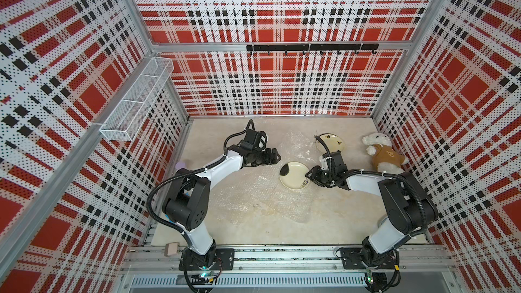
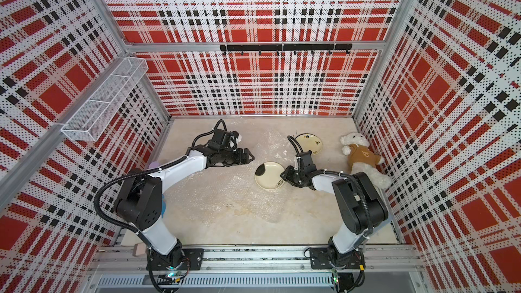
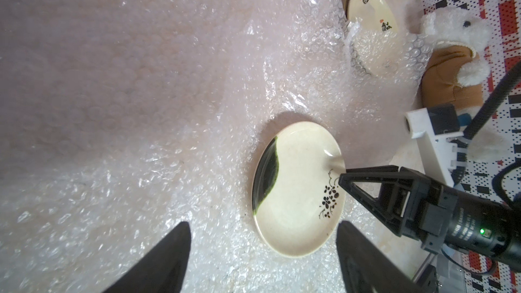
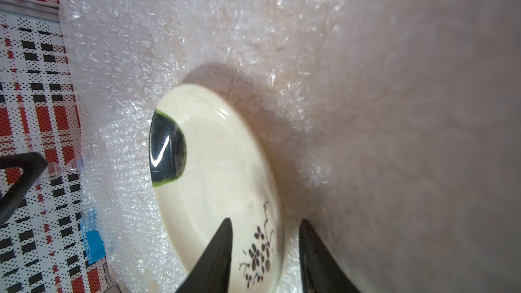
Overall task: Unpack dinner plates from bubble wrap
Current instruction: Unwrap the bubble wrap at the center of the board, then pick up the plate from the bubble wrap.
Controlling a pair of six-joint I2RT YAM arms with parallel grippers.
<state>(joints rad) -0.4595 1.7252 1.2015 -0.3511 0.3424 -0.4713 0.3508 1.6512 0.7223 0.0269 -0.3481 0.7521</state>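
Your right fingers (image 4: 217, 252) straddle the plate (image 4: 214, 170) rim, not yet pinching, set for a lift | left fingers (image 3: 166, 257) spread beside the plate, above bubble wrap (image 3: 112, 193)

Centre of frame: round shallow cream ceramic plate (image 1: 294, 176), black patch edged green, black flower sprig; upper right of it: second cream ceramic plate (image 1: 335, 142), dark rim, black marks; clear bubble wrap sheet (image 3: 169, 193), colourless, glossy; plush teddy bear (image 1: 383, 153), white, tan jumper; perforated metal walls (image 1: 282, 9), red-white-black plaid.
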